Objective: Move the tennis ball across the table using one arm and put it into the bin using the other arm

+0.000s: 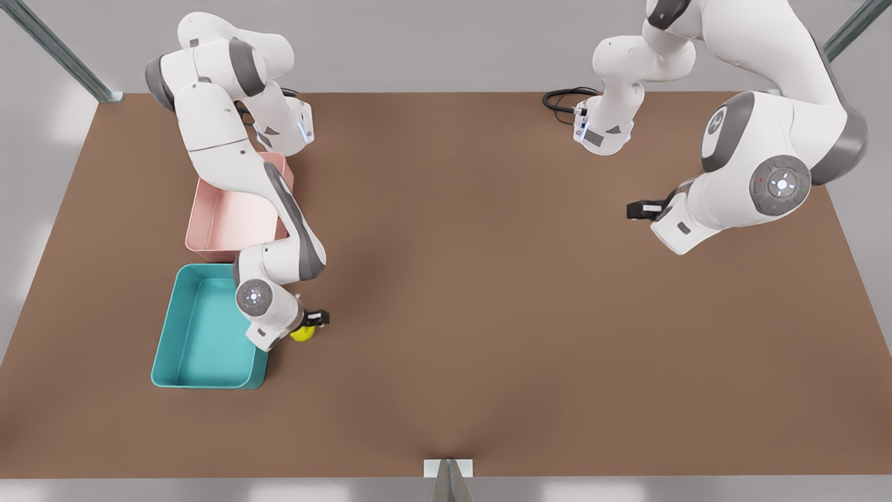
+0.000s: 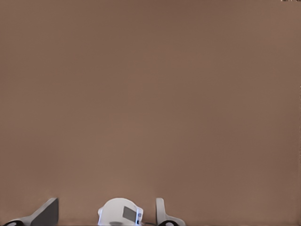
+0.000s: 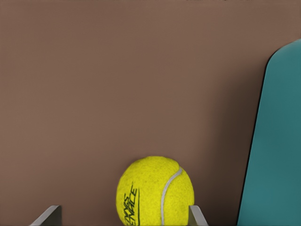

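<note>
One ball: tennis ball (image 3: pixel 155 190), black print unreadable, beside bin (image 1: pixel 202 328).
Right claw (image 1: pixel 311 325): apart around ball.
Left claw (image 1: pixel 637 209): apart above surface (image 1: pixel 488 279).

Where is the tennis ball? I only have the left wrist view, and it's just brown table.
Observer: The tennis ball is between the open fingers of the right end effector, toward the front view's left.
Operator: Is it in the bin?
Observer: No, it is outside the teal bin, just beside its wall.
Operator: And my left end effector?
Observer: The left end effector waits open over the table at the front view's right, far from the ball.
</note>
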`<state>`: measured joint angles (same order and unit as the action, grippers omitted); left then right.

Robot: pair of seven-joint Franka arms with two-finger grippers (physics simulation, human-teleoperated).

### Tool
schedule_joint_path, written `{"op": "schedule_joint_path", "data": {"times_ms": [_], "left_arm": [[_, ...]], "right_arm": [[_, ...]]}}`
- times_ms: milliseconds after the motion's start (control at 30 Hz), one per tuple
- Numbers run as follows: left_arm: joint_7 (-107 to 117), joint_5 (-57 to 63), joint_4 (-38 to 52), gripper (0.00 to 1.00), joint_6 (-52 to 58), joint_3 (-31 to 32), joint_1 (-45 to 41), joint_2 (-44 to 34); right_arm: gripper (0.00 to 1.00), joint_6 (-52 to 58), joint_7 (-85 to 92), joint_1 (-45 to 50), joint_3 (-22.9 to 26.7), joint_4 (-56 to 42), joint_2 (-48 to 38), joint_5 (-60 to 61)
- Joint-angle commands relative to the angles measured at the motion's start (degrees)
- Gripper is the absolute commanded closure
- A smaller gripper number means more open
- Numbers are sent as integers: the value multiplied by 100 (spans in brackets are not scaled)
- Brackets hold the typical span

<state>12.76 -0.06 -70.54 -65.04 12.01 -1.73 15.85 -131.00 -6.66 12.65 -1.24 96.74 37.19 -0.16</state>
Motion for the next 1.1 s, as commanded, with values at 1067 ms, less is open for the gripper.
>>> {"op": "schedule_joint_path", "data": {"times_ms": [1067], "left_arm": [[1062, -91, -4, 0, 80, 3, 85, 94]], "right_arm": [[24, -945, -424, -211, 10, 354, 359, -19]]}}
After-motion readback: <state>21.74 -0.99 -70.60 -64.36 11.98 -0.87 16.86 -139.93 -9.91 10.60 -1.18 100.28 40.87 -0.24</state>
